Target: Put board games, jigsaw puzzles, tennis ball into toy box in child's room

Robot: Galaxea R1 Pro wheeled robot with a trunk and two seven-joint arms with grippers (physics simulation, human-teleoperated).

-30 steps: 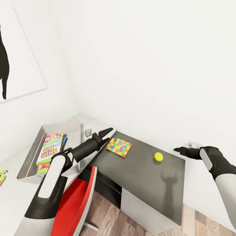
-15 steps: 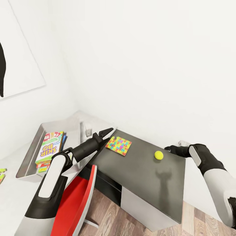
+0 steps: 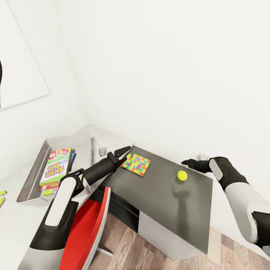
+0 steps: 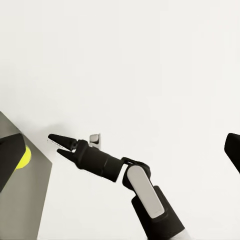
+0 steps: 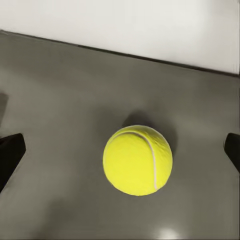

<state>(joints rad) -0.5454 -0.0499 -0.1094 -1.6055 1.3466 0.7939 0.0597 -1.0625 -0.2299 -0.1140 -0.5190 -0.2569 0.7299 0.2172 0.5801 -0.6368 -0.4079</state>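
Note:
The tennis ball (image 3: pixel 182 175) lies on the dark grey top of the table (image 3: pixel 165 202). My right gripper (image 3: pixel 184 162) hovers open just beyond the ball, close to the wall. In the right wrist view the ball (image 5: pixel 138 160) sits between its spread fingertips (image 5: pixel 10 152), untouched. One jigsaw puzzle (image 3: pixel 136 164) lies flat on the dark top; my left gripper (image 3: pixel 125 153) stands open at its far left corner. The left wrist view shows the right gripper (image 4: pixel 55 144) and the ball (image 4: pixel 23 156). The toy box (image 3: pixel 37 165) holds the Skip-Bo board game (image 3: pixel 56 167) on other flat boxes. A second puzzle (image 3: pixel 2 198) peeks in at the picture's edge.
A red chair (image 3: pixel 88 225) stands under my left arm, against the table's front. Below the dark top is a white cabinet (image 3: pixel 157 234) on the wood floor. The white wall runs close behind the table. A framed print (image 3: pixel 18 75) hangs at the left.
My right gripper has moved left along the wall to just beyond the tennis ball. The head view has shifted slightly. The left arm has hardly moved.

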